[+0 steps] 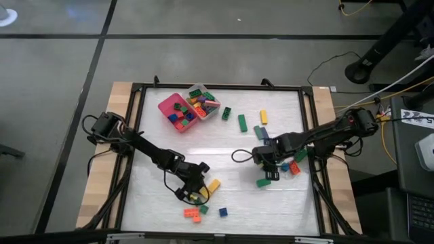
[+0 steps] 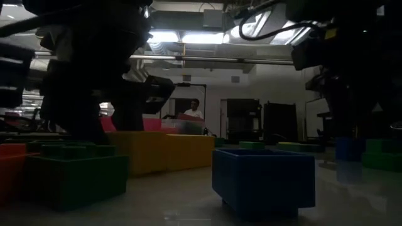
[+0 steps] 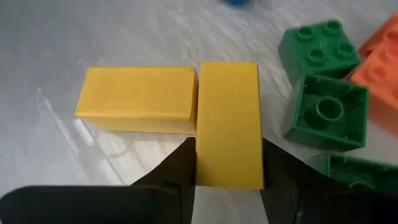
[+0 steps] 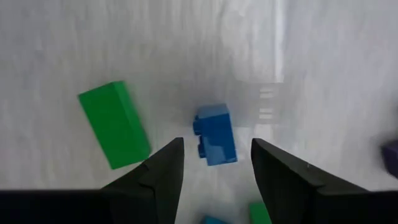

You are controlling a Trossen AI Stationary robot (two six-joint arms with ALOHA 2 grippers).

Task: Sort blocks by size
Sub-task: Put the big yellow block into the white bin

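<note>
Sorting here depends on clean single-brick grasps. The left gripper [image 3: 227,163], low over the counter [image 1: 224,156] well in front of the pink tray [image 1: 178,112], has its fingers clamped on the sides of a long yellow brick [image 3: 228,124]. A second long yellow brick [image 3: 137,98] lies touching that one at a right angle, with green square bricks [image 3: 323,93] and an orange brick [image 3: 380,46] just beside it. My judgement is that the lift should go straight up, so the neighbour is not dragged along, and the hold looks centred enough to carry.

The right gripper [image 4: 211,163] hovers to the right of the pink tray's row, fingers apart, straddling a small blue brick [image 4: 214,135] without touching it; a long green brick [image 4: 114,124] lies near it. It would need to descend squarely so both fingers meet the blue brick's long sides, clear of the green one.

As for containers, the pink tray holds a mixed heap of small bricks, green, blue, red and purple among them. The clear tray [image 1: 203,103], touching the pink tray's right side, holds more bricks in yellow, green, orange and red; I cannot tell their sizes from above. Loose blocks are scattered right of and in front of both trays, so the sorting looks partly done.
</note>
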